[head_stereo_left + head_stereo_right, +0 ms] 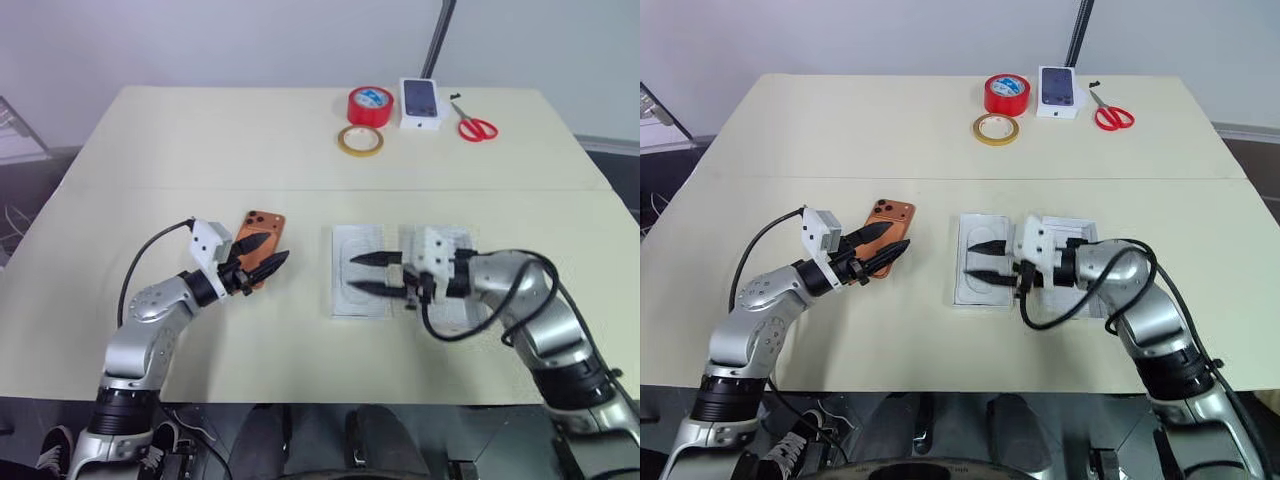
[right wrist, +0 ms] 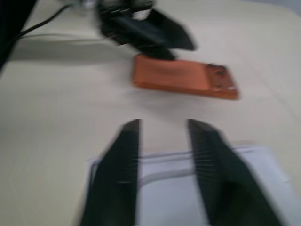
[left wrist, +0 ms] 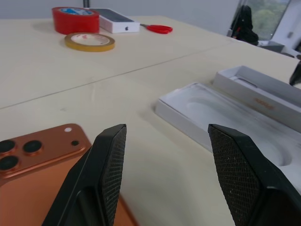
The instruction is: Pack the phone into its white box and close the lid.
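Note:
The orange phone (image 1: 262, 226) lies flat on the table, camera block at its far end. My left gripper (image 1: 277, 247) hangs open over the phone's near end, with nothing between its fingers (image 3: 110, 165). To the right lies a shallow white box half with an oval recess, and beside it the other half (image 3: 263, 89), partly covered by my right wrist. My right gripper (image 1: 352, 273) points left over the recessed half, its fingers (image 2: 124, 160) apart and empty. The phone (image 2: 183, 77) and the left gripper show beyond them.
At the table's far side stand a red tape roll (image 1: 370, 104), a yellowish tape ring (image 1: 360, 140), a white box with a dark phone picture (image 1: 421, 101) and red scissors (image 1: 478, 126). A seam crosses the tabletop (image 1: 150, 150).

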Controlling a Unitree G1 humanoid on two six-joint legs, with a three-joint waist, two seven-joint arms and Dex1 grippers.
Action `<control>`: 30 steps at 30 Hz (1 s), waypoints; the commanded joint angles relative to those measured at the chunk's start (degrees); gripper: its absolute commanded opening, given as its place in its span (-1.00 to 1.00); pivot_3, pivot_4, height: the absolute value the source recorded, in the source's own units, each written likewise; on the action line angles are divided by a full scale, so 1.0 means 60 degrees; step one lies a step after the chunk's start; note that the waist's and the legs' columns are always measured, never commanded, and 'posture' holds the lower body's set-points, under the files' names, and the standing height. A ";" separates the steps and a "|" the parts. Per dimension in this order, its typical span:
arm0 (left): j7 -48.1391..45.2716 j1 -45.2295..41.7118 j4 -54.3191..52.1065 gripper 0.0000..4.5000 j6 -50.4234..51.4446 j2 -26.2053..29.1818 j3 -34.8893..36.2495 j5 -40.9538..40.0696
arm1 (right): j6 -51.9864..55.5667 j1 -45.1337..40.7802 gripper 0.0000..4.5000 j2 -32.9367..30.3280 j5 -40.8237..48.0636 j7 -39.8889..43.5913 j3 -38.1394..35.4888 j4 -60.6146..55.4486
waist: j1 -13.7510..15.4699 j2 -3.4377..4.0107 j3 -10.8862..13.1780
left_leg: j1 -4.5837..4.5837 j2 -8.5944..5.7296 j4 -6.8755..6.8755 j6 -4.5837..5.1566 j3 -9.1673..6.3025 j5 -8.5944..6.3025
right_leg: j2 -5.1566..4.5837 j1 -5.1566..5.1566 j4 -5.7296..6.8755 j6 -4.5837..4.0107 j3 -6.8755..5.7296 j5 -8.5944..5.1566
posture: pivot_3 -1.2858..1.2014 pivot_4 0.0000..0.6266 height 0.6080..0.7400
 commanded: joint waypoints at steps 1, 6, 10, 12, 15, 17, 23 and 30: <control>0.0071 0.0043 -0.0334 0.31 -0.0184 -0.0067 0.0024 0.0014 | -0.1330 -0.0705 -0.99 0.0321 -0.1380 -0.0946 0.0241 0.1433 | -0.0006 0.0000 0.0000 | -0.0001 -0.0002 0.0001 0.0000 0.0005 0.0000 | -0.0001 -0.0002 0.0000 0.0000 0.0003 0.0000 | 0.03 -0.52 1.00; 0.0119 0.0073 -0.0397 0.31 -0.0147 -0.0076 0.0029 0.0022 | -0.2970 -0.0832 -0.99 0.0144 -0.2466 -0.0677 0.0941 0.2484 | -0.0006 0.0001 0.0000 | -0.0002 -0.0003 -0.0002 0.0000 0.0006 0.0000 | 0.0000 -0.0006 0.0000 0.0001 0.0001 0.0000 | 0.03 -0.52 1.00; 0.0173 0.0160 -0.0445 0.31 -0.0160 -0.0013 0.0106 0.0039 | -0.4205 -0.0671 -0.99 -0.0156 -0.3169 -0.0173 0.1589 0.2790 | -0.0037 0.0001 0.0000 | -0.0002 -0.0002 -0.0003 0.0000 0.0007 0.0000 | 0.0005 -0.0007 0.0002 0.0002 0.0002 0.0000 | 0.03 -0.52 1.00; 0.0195 0.0153 -0.0440 0.31 -0.0158 0.0006 0.0138 0.0048 | -0.4272 -0.0614 -0.99 -0.0249 -0.3124 0.0111 0.1678 0.2743 | -0.0038 0.0001 0.0001 | -0.0001 -0.0002 0.0000 0.0000 0.0007 0.0000 | 0.0005 -0.0006 0.0005 0.0003 0.0002 0.0000 | 0.03 -0.52 1.00; 0.0213 0.0123 -0.0403 0.31 -0.0178 0.0019 0.0151 0.0055 | -0.4504 -0.0553 -0.99 -0.0483 -0.3122 0.0566 0.1782 0.2652 | -0.0025 0.0001 0.0000 | 0.0003 -0.0001 0.0010 0.0001 0.0006 0.0000 | 0.0005 -0.0002 0.0020 0.0003 0.0003 0.0000 | 0.03 -0.52 1.00; 0.0239 0.0129 -0.0405 0.31 -0.0190 -0.0004 0.0135 0.0074 | -0.4444 -0.0483 -0.99 -0.0552 -0.2884 0.0811 0.1724 0.2499 | -0.0013 0.0000 0.0000 | 0.0006 -0.0001 0.0012 0.0001 0.0006 0.0000 | 0.0004 0.0000 0.0021 0.0003 0.0002 0.0001 | 0.03 -0.52 1.00; 0.0262 0.0140 -0.0384 0.31 -0.0247 -0.0076 0.0071 0.0136 | -0.3985 -0.0246 -0.99 -0.0775 -0.2245 0.1626 0.1637 0.1824 | -0.0009 0.0000 0.0000 | 0.0006 0.0000 0.0010 0.0000 0.0004 0.0000 | 0.0003 0.0001 0.0018 0.0003 0.0002 0.0000 | 0.03 -0.52 1.00; 0.0312 0.0121 -0.0338 0.31 -0.0281 -0.0106 0.0052 0.0204 | -0.4179 -0.0366 -0.99 -0.0651 -0.2417 0.1394 0.1541 0.1987 | -0.0013 0.0000 0.0000 | 0.0008 0.0001 0.0011 0.0000 0.0003 0.0000 | 0.0003 0.0001 0.0022 0.0002 0.0003 0.0001 | 0.03 -0.52 1.00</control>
